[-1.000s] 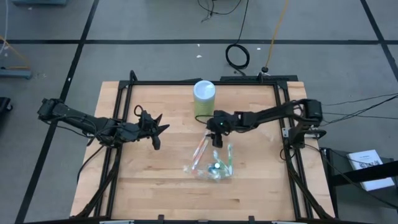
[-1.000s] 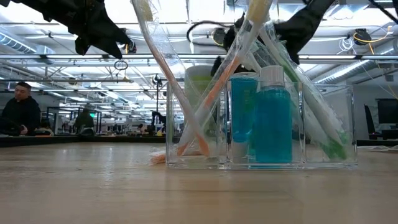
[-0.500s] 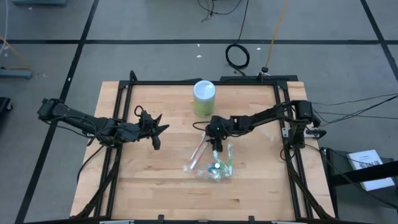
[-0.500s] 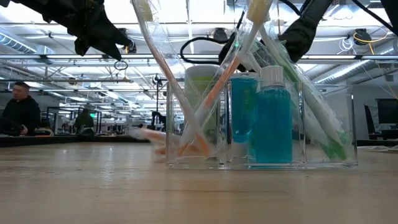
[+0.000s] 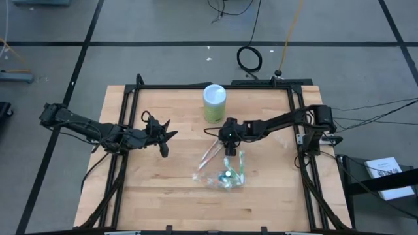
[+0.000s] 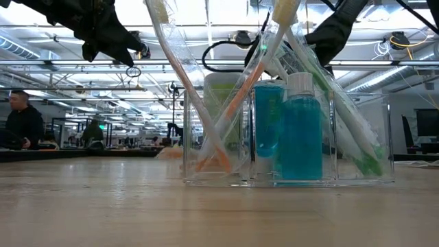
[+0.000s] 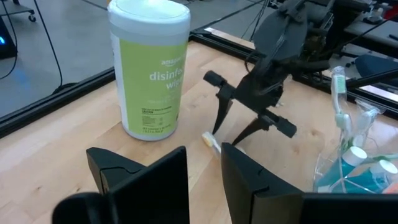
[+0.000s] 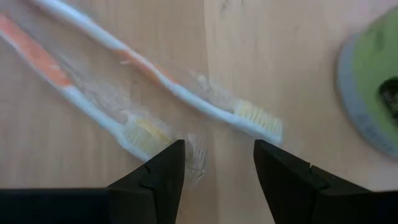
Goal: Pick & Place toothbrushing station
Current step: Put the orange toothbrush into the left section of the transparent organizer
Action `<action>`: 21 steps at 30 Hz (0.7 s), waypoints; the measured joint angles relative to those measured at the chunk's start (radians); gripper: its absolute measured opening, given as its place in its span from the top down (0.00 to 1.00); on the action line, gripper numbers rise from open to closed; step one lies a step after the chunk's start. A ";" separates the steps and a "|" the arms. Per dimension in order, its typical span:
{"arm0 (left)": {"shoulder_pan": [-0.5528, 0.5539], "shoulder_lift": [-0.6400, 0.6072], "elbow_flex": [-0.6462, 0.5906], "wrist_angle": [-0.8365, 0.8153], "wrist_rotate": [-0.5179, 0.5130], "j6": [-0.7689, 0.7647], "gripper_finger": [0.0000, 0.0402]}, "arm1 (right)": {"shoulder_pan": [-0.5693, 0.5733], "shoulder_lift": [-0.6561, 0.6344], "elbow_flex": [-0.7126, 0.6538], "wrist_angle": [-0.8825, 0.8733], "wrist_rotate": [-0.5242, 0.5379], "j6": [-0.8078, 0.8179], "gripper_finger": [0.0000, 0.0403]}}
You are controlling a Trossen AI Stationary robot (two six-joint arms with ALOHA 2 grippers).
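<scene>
Right wrist view shows my right jaws (image 8: 214, 165) open, pointing down at the table (image 8: 280, 56), with two toothbrushes (image 8: 186, 93) just ahead; their bristle heads lie near my tips, not between them. Risk, as I judge it: the brushes are close together and both look half-wrapped in clear film, so closing from here could catch both, or only film, and the brush slips out on the lift. Dropping too far would jam my tips into the wood.

High view: right jaws (image 5: 229, 145) sit mid-frame, arm stretched in from the right edge, just above the clear organizer (image 5: 225, 176), which already holds brushes and a blue bottle (image 6: 300, 130). Swinging a long brush toward it could tip the ones leaning inside. Green wipes canister (image 5: 214, 103) stands just behind me, upper centre, so bumping it is possible.

Left jaws (image 5: 163, 137) closed, empty, parked left of centre, waiting above the table.
</scene>
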 joint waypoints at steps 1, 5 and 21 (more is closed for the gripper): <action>0.000 0.000 0.000 0.000 0.000 -0.001 0.95 | 0.004 -0.012 -0.001 0.001 0.001 -0.014 0.55; 0.000 0.000 0.000 0.000 0.000 -0.001 0.95 | 0.021 -0.045 0.001 0.024 -0.004 -0.081 0.55; 0.000 0.000 0.000 0.002 0.000 -0.008 0.95 | -0.069 -0.045 0.001 0.105 -0.098 -0.205 0.55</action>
